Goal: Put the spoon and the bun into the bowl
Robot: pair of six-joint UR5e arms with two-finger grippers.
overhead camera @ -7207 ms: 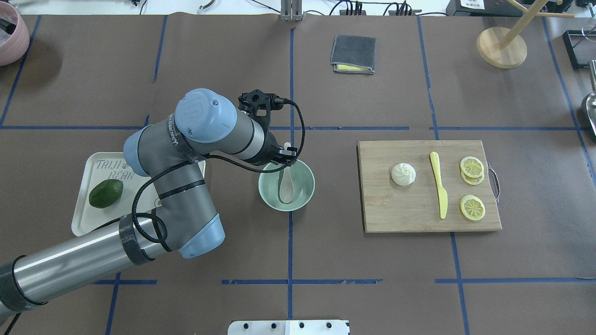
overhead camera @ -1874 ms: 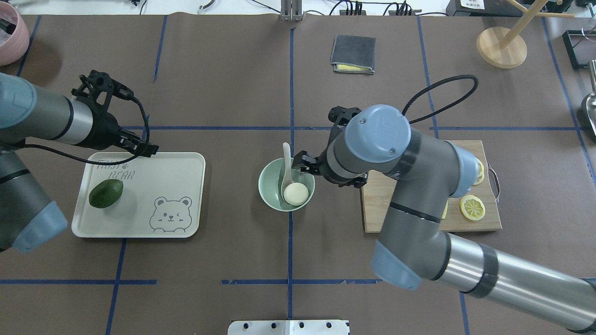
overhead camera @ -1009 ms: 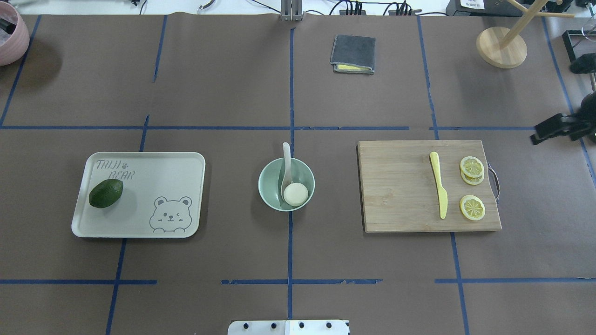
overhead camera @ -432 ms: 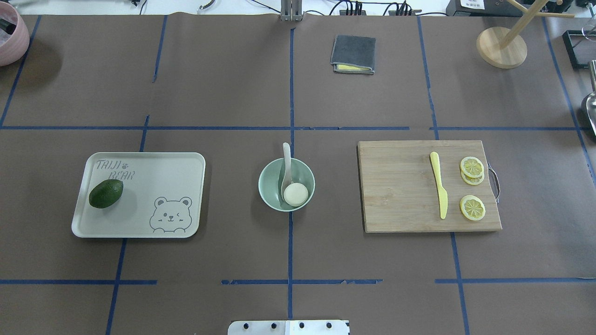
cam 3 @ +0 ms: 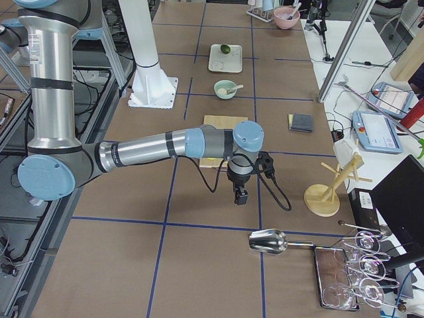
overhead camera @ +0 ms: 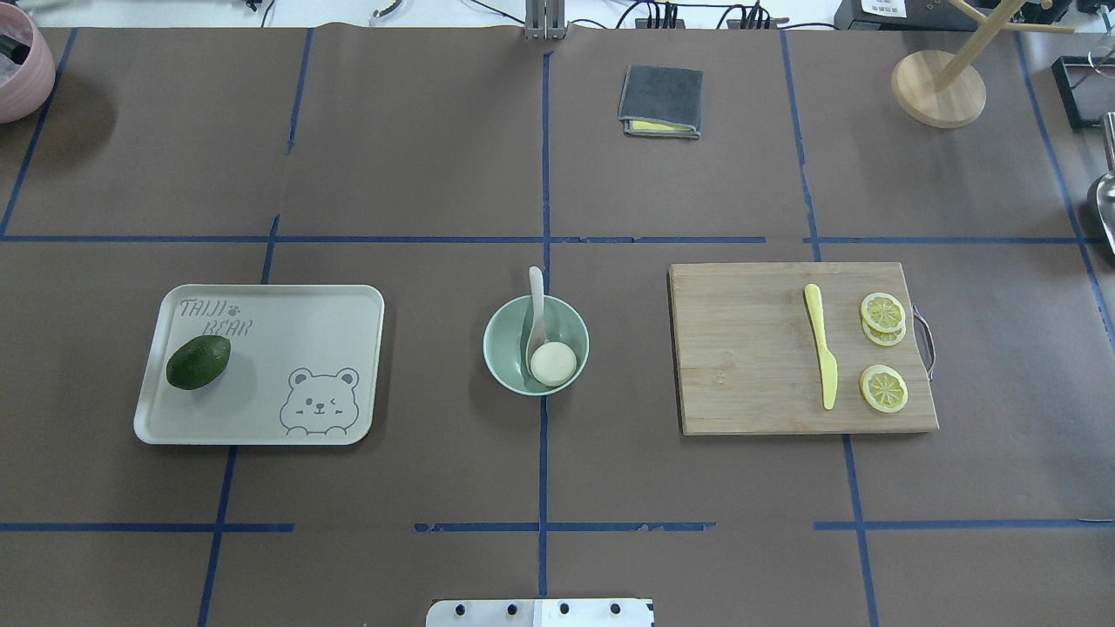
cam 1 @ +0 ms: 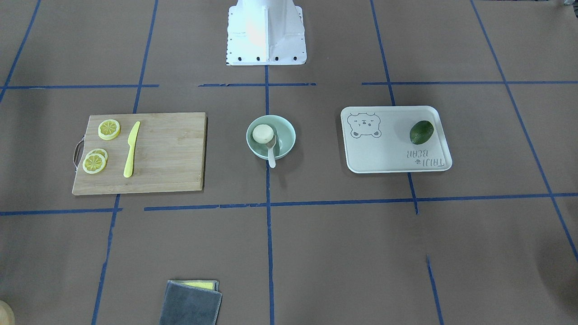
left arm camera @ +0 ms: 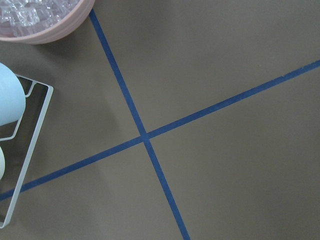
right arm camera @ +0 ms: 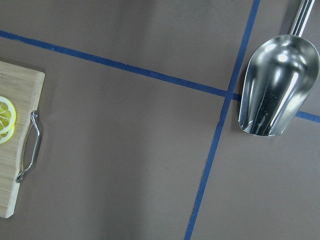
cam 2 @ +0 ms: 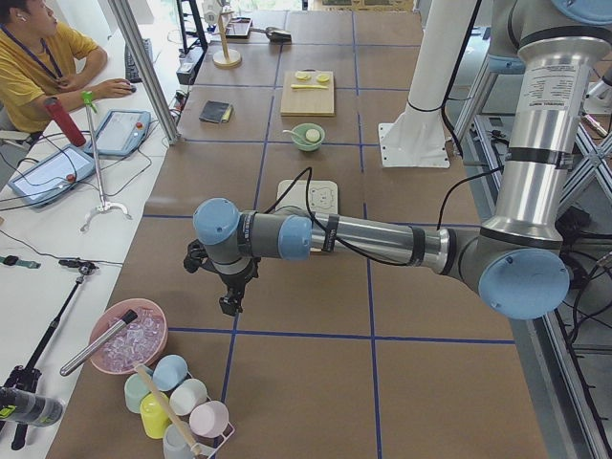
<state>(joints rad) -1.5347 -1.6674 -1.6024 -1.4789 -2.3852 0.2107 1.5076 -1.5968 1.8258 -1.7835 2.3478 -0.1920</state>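
The mint-green bowl (overhead camera: 493, 341) stands at the table's centre. The white bun (overhead camera: 552, 364) lies inside it, flat side up. The off-white spoon (overhead camera: 536, 300) lies in the bowl with its handle over the far rim. They also show in the front view: bowl (cam 1: 287, 135), bun (cam 1: 263, 133), spoon (cam 1: 271, 157). My left gripper (cam 2: 229, 304) hangs over bare table far to the left, near the pink bowl. My right gripper (cam 3: 239, 197) hangs far to the right, near the metal scoop. I cannot tell whether either is open or shut.
A cutting board (overhead camera: 749, 366) with a yellow knife (overhead camera: 821, 348) and lemon slices (overhead camera: 883, 387) lies right of the bowl. A tray (overhead camera: 287, 348) with an avocado (overhead camera: 199, 361) lies left. A grey cloth (overhead camera: 660, 101), wooden stand (overhead camera: 938, 87), metal scoop (right arm camera: 277, 85) and pink bowl (left arm camera: 40, 20) stand at the edges.
Both arms have drawn back out of the overhead view, the left to the left and the right to the right. The bun moved from the cutting board into the bowl beside the spoon.
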